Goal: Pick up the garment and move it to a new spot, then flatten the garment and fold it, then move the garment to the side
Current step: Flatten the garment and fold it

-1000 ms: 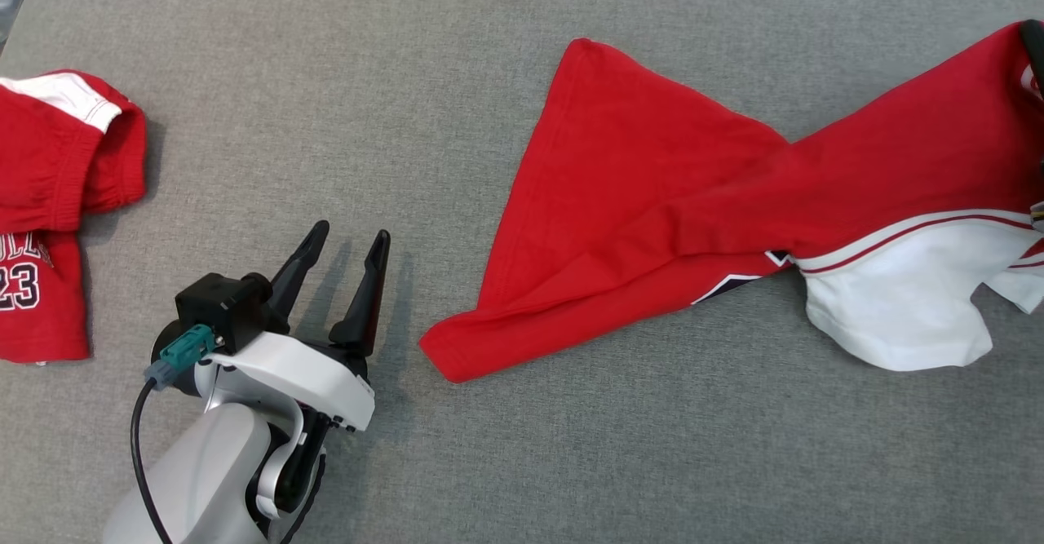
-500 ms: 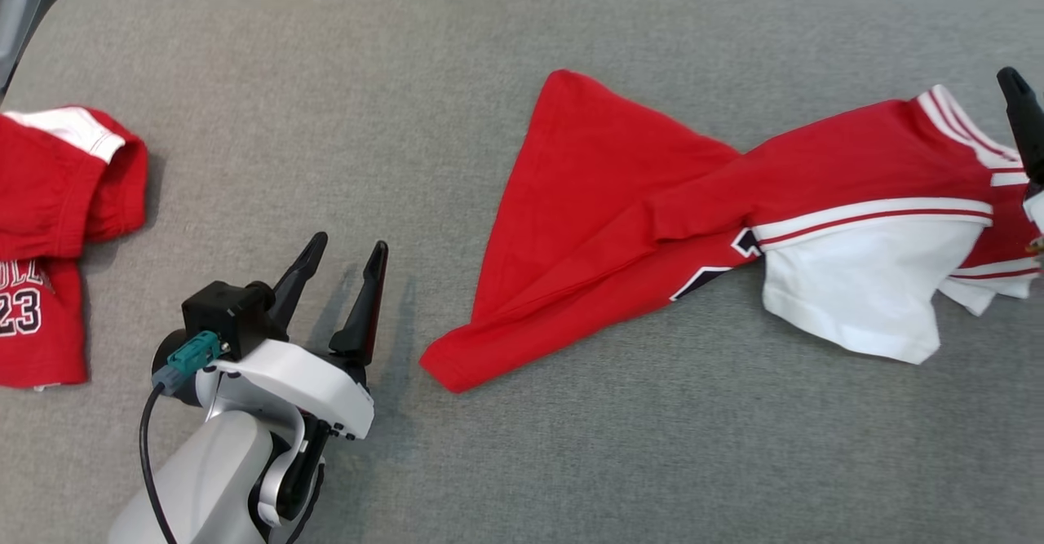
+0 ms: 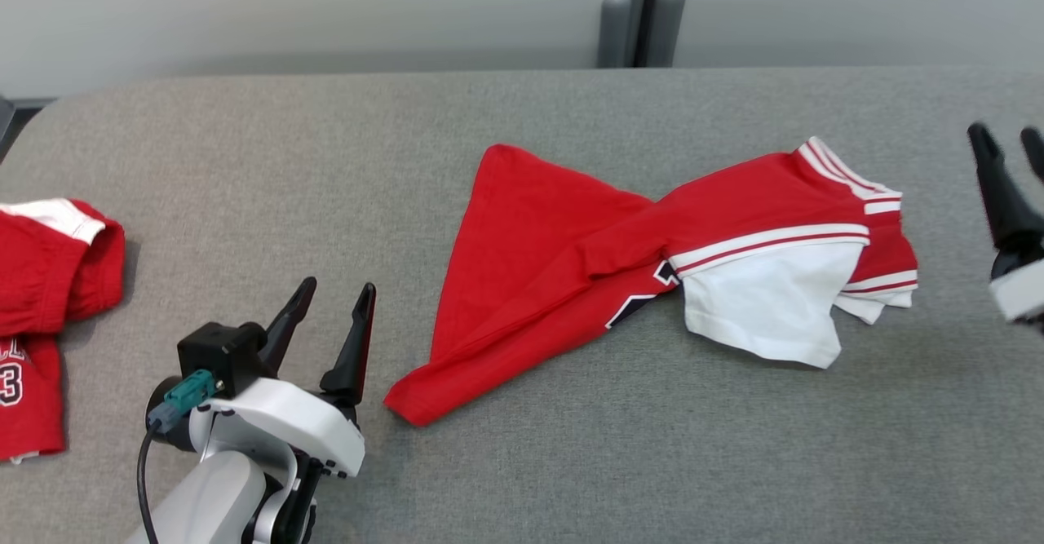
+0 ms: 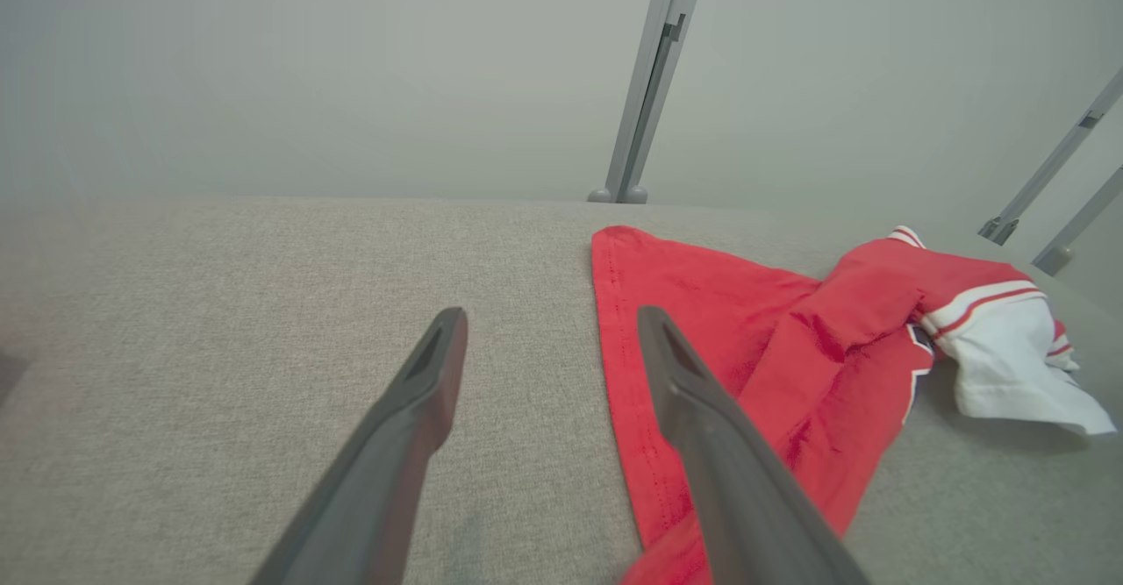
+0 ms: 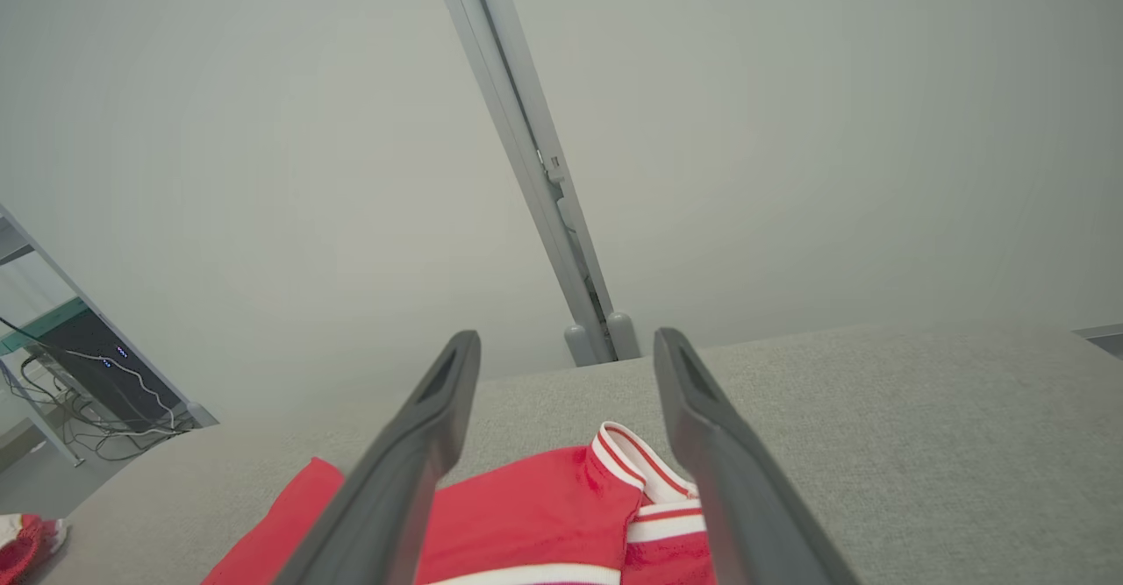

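The garment (image 3: pixel 571 258) is a red jersey with white panels and striped trim, lying twisted and crumpled across the middle of the grey table (image 3: pixel 571 462). It shows again in the left wrist view (image 4: pixel 754 348) and under the fingers in the right wrist view (image 5: pixel 544 506). My left gripper (image 3: pixel 334 299) stands open at the lower left, just left of the jersey's near red corner, holding nothing. At the right edge my right gripper (image 3: pixel 1007 140) is open and lifted clear of the cloth, to the right of the striped end.
A second red garment (image 3: pixel 41 299) with white numbers lies at the table's left edge. A grey wall and a post (image 3: pixel 640 14) stand behind the table's far edge.
My right gripper has opened and let go of the jersey's striped end, which dropped onto the table. The camera has tilted up, so the wall now shows. The left arm rose a little.
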